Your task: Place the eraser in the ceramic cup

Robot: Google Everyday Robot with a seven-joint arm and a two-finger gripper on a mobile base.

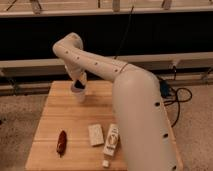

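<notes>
Camera view shows the gripper [78,85] directly above the ceramic cup [78,94], its dark tip at or just inside the rim, so the cup lies straight below the tool with no sideways offset I can make out. The eraser cannot be picked out as a separate thing; it may be the dark mass at the tip, but that is a guess, and its long axis cannot be read. The coming move, I judge, turns on this vertical alignment: a release here should drop into the cup
</notes>
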